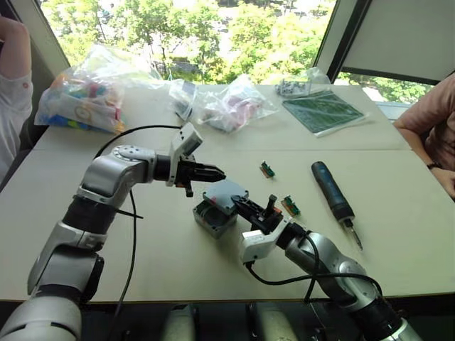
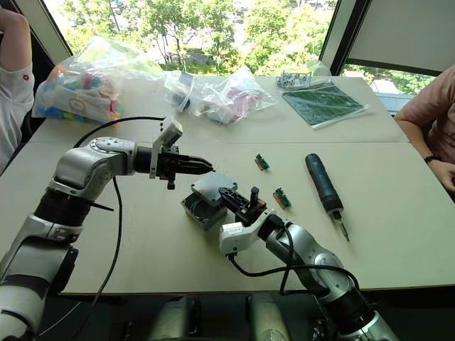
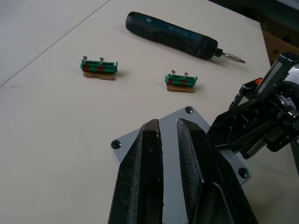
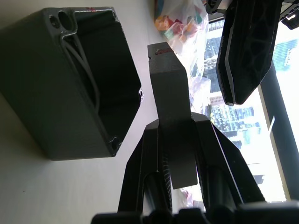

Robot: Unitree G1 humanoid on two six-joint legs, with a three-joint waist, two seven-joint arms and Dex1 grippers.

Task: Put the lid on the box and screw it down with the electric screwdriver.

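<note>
The right hand (image 4: 175,140) is clamped on the lid (image 4: 170,107) above the open box (image 4: 70,79); the left hand (image 1: 213,172), fingers nearly together, hovers just above.

One lid (image 1: 226,192), one box (image 1: 212,217), one electric screwdriver (image 1: 332,192), two green components (image 3: 99,68)

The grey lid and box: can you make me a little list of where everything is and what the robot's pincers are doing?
lid: gripped edgewise by right pincer, held over box, not seated
box: on table, open
left pincer: over lid, fingers nearly together, holding nothing
screwdriver: flat on table, right of box, untouched
two small green parts: on table between box and screwdriver
</note>
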